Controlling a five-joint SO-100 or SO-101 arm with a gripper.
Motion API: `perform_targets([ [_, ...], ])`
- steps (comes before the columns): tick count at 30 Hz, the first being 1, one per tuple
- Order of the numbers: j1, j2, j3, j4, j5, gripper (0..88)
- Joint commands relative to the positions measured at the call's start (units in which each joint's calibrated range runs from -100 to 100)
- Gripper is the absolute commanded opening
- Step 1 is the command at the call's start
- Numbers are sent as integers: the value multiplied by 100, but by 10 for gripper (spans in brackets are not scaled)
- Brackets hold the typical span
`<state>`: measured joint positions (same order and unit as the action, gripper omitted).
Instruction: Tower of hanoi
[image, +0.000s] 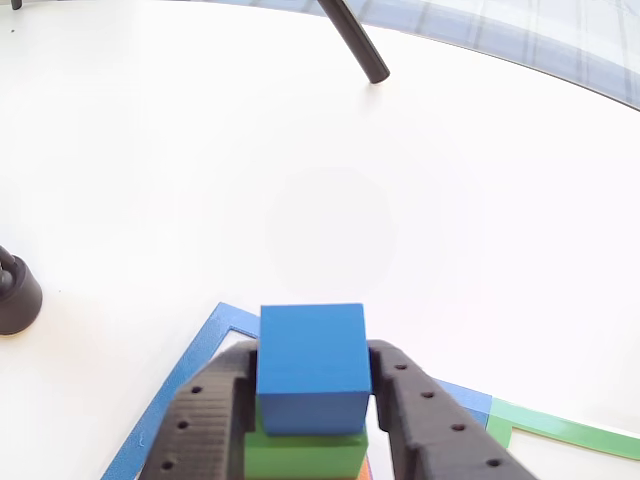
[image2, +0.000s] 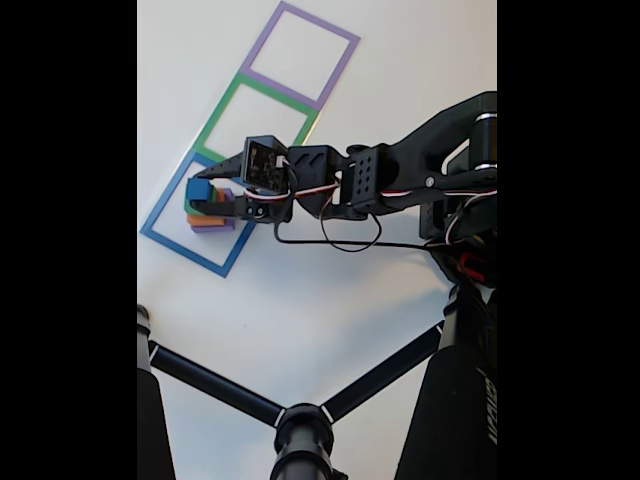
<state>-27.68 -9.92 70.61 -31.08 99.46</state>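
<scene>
Black ribbed fingers (image: 205, 425) of the pincer (image: 312, 420) rise from the bottom edge of the other view, one on each side of a blue cube (image: 312, 368), and their inner faces press against its left and right sides, so the pincer is closed on that cube. Directly under the blue cube sits a wider green block (image: 305, 455), with a sliver of orange showing at its lower right corner. Around the stack runs a blue tape square (image: 190, 365) on the white table (image: 300, 170), and to the right a green tape outline (image: 560, 428) adjoins it. Farther off, a dark round foot (image: 15, 290) rests on the table at the left edge, and a black rod (image: 355, 40) slants down to the surface near the top. In the fixed view the stack (image2: 208, 205) shows blue on top, then green, orange and purple layers, standing inside the blue tape square (image2: 165, 238) nearest the camera, with the pincer (image2: 205, 190) over it. Beyond it lie the green square (image2: 215, 115) and then a purple square (image2: 265, 45) in a diagonal row. The arm (image2: 400, 180) reaches in from the right, stretched nearly level across the table, wrist bent towards the stack, with loose cables (image2: 340, 235) hanging beneath. Black tripod legs (image2: 215, 385) cross the near foreground.
</scene>
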Motion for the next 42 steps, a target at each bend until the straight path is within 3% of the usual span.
perform_targets([
  [1, -51, -29, -261, -172, 54, 117],
  [8, -51, -5, -261, -277, 54, 250],
  [17, 74, -635, -297, 233, 54, 257],
  [24, 237, -2403, -697, 2743, 54, 224],
  [33, 323, -4091, -2624, 7164, 54, 2],
  [42, 610, -4406, -5024, 10266, -233, 1],
])
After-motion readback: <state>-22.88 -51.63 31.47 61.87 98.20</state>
